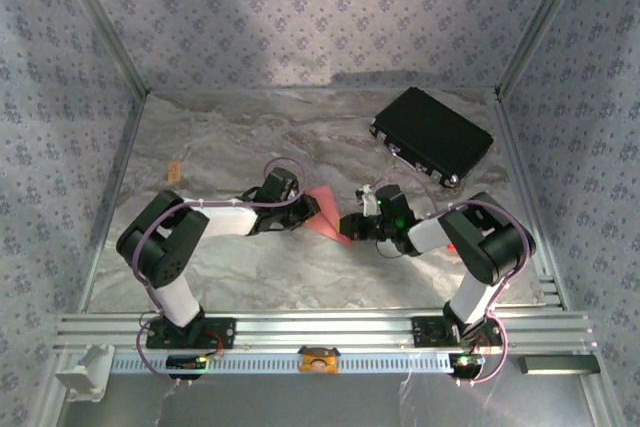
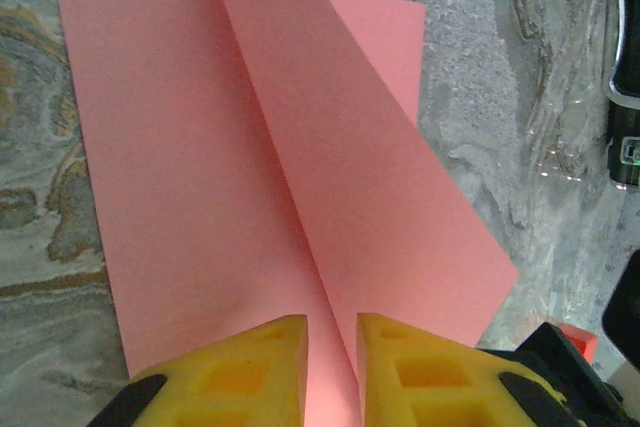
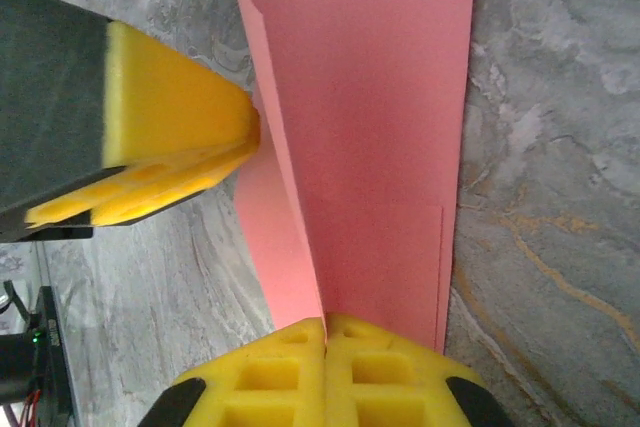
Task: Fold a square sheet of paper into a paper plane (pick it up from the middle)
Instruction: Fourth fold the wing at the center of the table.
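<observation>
Paper (image 2: 200,167), pink and creased, in left gripper (image 2: 332,325) and right gripper (image 3: 325,323)

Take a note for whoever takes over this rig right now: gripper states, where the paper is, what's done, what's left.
Left gripper: fingers nearly together around the raised flap of the square sheet of paper; firm grip unclear.
Right gripper: shut on the same sheet, at its crease.
Paper: mid-table, between both grippers, one part lying flat.
Done: one slanted flap creased and lifted.
Left: the remaining folds; no pointed dart yet.
</observation>
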{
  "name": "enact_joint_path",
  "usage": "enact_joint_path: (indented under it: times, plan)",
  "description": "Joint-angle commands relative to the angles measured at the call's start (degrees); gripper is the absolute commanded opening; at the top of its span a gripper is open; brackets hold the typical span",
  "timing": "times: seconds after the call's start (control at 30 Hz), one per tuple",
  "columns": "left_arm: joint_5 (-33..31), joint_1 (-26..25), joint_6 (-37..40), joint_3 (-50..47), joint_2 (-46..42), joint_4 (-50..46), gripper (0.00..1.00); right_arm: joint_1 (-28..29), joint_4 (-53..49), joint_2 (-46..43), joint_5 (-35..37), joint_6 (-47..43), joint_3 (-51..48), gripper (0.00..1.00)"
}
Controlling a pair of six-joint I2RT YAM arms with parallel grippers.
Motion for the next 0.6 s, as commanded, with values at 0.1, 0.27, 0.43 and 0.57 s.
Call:
enact_joint_path:
  times: [0.1, 0.27, 0.43, 0.57]
  plan:
    - [1.21, -0.04, 0.38, 1.10, 2.94, 0.89, 0.16, -1.09, 1.58, 1.83, -3.28, 4.06, 0.60, 0.00]
    - [0.74, 0.05, 0.44, 0.89, 3.84, -0.13, 0.14, -2.20, 3.06, 3.41, -6.11, 7.48, 0.94, 0.00]
    - [0.27, 0.25, 0.71, 0.79, 4.12, -1.08, 0.14, -3.19, 4.29, 4.26, -7.43, 9.28, 0.64, 0.00]
    - [0.25, 0.36, 1.06, 0.73, 3.95, -1.67, 0.13, -4.15, 4.35, 3.88, -7.94, 10.24, 0.33, 0.00]
